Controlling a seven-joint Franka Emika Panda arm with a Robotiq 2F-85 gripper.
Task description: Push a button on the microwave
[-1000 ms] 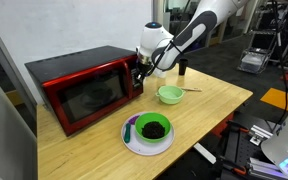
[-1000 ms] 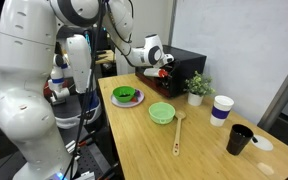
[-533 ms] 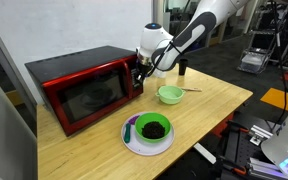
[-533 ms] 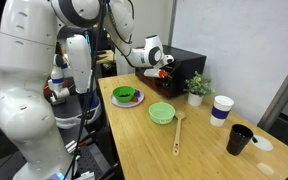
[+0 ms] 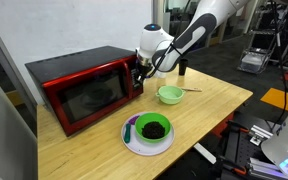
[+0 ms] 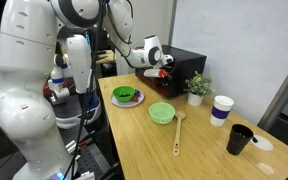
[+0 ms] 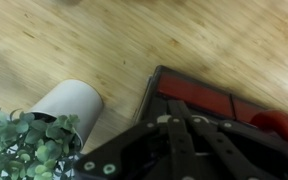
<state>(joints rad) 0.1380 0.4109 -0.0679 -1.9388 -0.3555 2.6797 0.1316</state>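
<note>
Nothing visible has moved since the earlier frames: the arm holds the same pose and every object on the desk (image 5: 89,148) lies where it was. In an exterior view, the microwave (image 5: 82,88) stands at the left end of the desk, filling the far left corner, its red casing glossy and its dark door window turned toward the front edge. At its right end, where the narrow dark control strip runs, the gripper (image 5: 139,76) sits against or just off the front face; whether it touches cannot be told. In the wrist view the gripper's fingers (image 7: 174,122) meet in a point with no gap between them, clenched on nothing, and the red corner of the microwave shows just beyond them. Right of the gripper, near the front edge, a white plate (image 5: 134,143) carries a green bowl with dark food in it. Further right, around the middle of the desk, a light green bowl (image 5: 170,95) rests with a spoon (image 5: 192,91) just beside it, and a dark container (image 5: 183,68) stands by the far edge behind them. In an exterior view from the opposite end, a small potted plant (image 6: 196,87) stands just beside the microwave's dark side, a white cup (image 6: 221,110) near the plant along that edge, and a black cup (image 6: 240,139) toward the near corner.
</note>
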